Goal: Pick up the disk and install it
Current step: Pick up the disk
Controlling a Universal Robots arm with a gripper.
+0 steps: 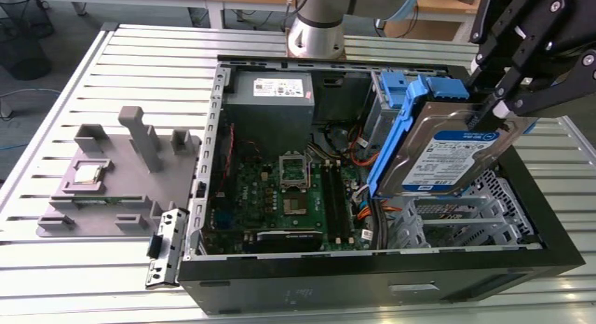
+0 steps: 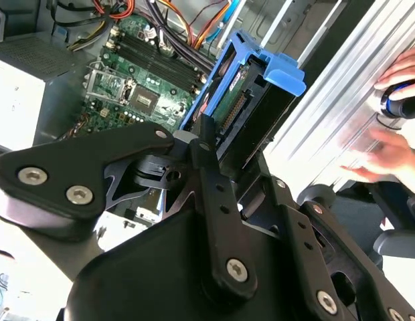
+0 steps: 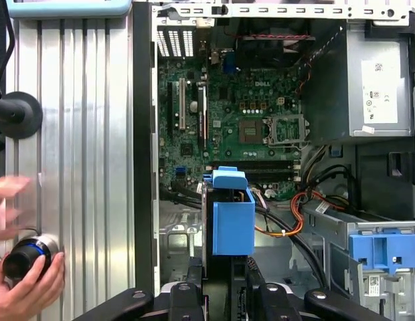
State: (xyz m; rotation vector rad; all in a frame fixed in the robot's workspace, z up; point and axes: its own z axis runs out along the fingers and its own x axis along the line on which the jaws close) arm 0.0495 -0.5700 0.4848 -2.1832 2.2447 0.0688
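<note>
The disk (image 1: 449, 151) is a silver drive with a white and blue label, framed by a blue bracket. It hangs tilted above the metal drive cage (image 1: 470, 214) on the exterior view's right side of the open computer case (image 1: 373, 282). My gripper (image 1: 490, 112) is shut on its upper edge. Both wrist views show the disk edge-on: its blue bracket (image 3: 232, 215) juts out over the case's inside in the first wrist view. In the second wrist view the disk (image 2: 251, 100) sits between the black fingers (image 2: 206, 144).
The motherboard (image 1: 289, 191) lies on the case floor, with the grey power-supply box (image 1: 272, 93) behind it. A blue latch sits on the metal drive (image 3: 383, 251) bay. A grey fixture (image 1: 112, 177) carrying a small square chip (image 1: 88, 173) stands outside the case. A person's hands (image 3: 23, 277) are beside the case.
</note>
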